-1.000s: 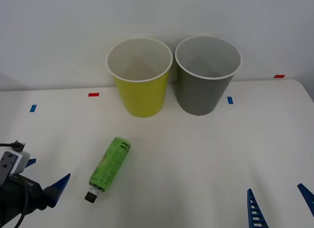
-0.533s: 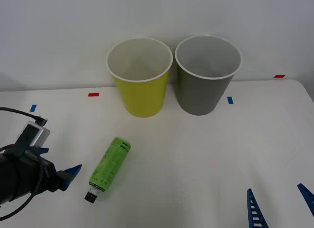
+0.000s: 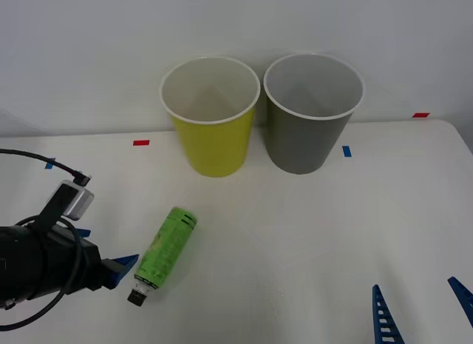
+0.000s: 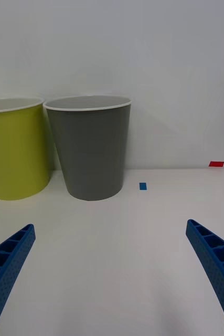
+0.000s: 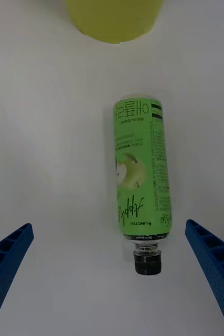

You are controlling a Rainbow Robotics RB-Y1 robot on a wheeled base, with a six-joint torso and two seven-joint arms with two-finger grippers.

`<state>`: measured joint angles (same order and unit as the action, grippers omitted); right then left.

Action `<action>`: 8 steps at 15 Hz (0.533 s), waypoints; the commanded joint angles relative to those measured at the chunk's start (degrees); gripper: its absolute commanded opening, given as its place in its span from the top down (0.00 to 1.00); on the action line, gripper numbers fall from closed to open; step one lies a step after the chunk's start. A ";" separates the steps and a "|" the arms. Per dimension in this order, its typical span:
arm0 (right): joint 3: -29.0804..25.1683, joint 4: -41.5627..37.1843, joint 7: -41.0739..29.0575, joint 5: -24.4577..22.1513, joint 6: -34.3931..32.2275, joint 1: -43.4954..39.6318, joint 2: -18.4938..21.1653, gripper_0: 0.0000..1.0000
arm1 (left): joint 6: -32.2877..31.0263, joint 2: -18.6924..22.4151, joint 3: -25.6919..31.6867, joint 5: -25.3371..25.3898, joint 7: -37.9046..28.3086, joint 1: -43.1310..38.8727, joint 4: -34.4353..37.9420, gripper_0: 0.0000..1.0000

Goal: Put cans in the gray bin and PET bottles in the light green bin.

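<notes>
The left pincer, fingers spread, hovered just left of the green-labelled PET bottle, which lay on the bench, cap nearest the robot, base toward the yellow-green bin.

The left pincer has blue ribbed fingers, a black wrist housing, black cable and grey camera block

Front camera high above arms, angled forward and down over white table, wall beyond. Right wrist camera low near table, facing far wall; shares gray bin and light green bin with front view. Left wrist camera close above bottle, looking down; shares bottle and light green bin's base with front view.
</notes>
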<state>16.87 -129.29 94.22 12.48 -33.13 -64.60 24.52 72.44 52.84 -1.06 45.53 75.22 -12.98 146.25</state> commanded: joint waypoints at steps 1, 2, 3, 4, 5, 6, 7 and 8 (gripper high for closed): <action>0.00 0.00 0.00 0.00 0.00 0.00 0.00 0.00 | -0.11 1.39 -5.71 -4.66 -7.28 3.31 -0.08 0.00; 0.00 0.00 0.00 0.00 0.00 0.00 0.00 0.00 | -0.02 1.48 -7.38 -5.80 -9.21 4.72 -0.17 0.00; 0.00 0.00 0.00 0.00 0.00 0.00 0.00 0.00 | 0.07 1.48 -8.52 -6.24 -10.53 5.68 -0.44 0.00; 0.00 0.00 0.00 0.00 0.00 0.00 0.00 0.00 | 0.16 1.48 -10.89 -6.86 -12.55 7.44 -1.05 0.00; 0.00 0.00 0.00 0.00 0.00 0.00 0.00 0.00 | 0.16 1.74 -13.00 -8.00 -13.17 9.11 -1.49 0.00; 0.00 0.00 0.00 0.00 0.00 0.00 0.00 0.00 | 0.16 1.92 -15.02 -8.97 -13.34 10.34 -1.84 0.00; 0.00 0.00 0.00 0.00 0.00 0.00 0.00 0.00 | 0.42 1.92 -16.96 -9.40 -13.43 12.28 -2.81 0.00; 0.00 0.00 0.00 0.00 0.00 0.00 0.00 0.00 | 1.30 1.92 -18.71 -9.49 -13.25 14.39 -3.86 0.00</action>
<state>16.87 -129.29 94.22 12.48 -33.13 -64.60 24.52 73.00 54.72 -18.19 36.34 61.90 -0.37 143.43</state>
